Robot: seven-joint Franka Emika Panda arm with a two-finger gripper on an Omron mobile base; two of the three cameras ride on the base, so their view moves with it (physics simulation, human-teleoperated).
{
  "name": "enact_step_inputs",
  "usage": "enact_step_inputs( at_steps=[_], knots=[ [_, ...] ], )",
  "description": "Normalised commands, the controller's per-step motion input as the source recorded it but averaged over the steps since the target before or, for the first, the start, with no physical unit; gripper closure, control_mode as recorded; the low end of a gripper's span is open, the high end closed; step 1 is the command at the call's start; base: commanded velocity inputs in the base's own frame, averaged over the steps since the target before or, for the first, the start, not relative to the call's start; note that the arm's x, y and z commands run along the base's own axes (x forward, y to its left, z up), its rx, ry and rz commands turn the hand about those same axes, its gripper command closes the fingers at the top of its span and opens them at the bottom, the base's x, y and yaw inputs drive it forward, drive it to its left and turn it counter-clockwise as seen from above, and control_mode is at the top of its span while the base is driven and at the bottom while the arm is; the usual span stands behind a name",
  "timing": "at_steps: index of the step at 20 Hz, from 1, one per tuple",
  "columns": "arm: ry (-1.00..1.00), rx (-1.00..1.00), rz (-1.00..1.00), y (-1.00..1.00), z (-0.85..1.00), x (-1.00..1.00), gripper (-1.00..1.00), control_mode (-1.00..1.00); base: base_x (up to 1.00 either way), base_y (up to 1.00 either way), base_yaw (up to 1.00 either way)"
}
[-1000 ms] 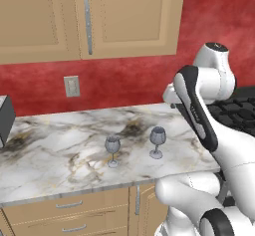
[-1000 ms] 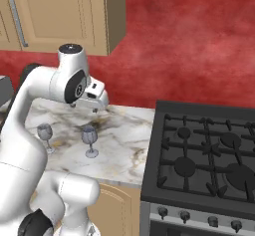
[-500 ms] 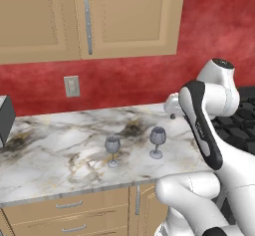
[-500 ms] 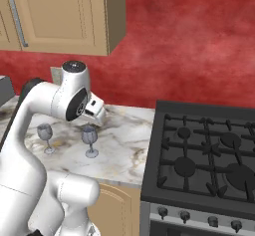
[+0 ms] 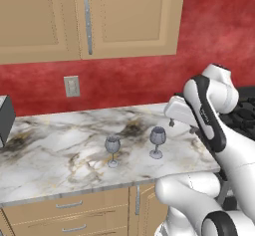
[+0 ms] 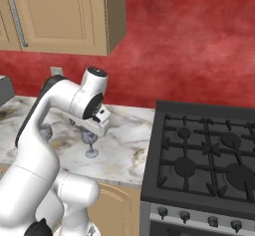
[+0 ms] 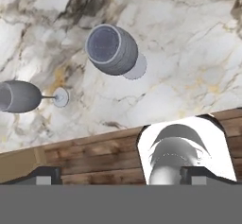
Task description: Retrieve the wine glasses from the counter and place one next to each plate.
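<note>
Marble counter [image 5: 60, 150] runs under tan wall cabinets [image 5: 89, 16] and a red wall, with a black stove [image 6: 209, 155] at its right end. Bent at the elbow, the white arm reaches over the counter's right part, hand pointing down. Its gripper [image 7: 118, 176] hovers to the right of the nearer wine glass [image 5: 157, 141] — fingers spread wide, holding nothing, though only the fingertips [image 7: 45, 175] show in the hand view. Both glasses stand upright near the front edge; the farther wine glass [image 5: 112, 150] is partly hidden behind the arm in the right base view, probably untouched.
</note>
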Motion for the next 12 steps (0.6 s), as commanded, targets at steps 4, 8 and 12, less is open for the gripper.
enact_step_inputs(
  at_steps=[4, 8, 12],
  knots=[
    [0.06, 0.06, -0.03, 0.00, -0.18, 0.00, -1.00, -1.00, 0.00, 0.00, 0.00],
    [0.04, 0.00, -0.17, -0.07, -0.14, 0.07, -1.00, -1.00, 0.00, 0.00, 0.00],
    [0.09, 0.04, -0.25, -0.08, -0.23, 0.24, -1.00, -1.00, 0.00, 0.00, 0.00]
  ],
)
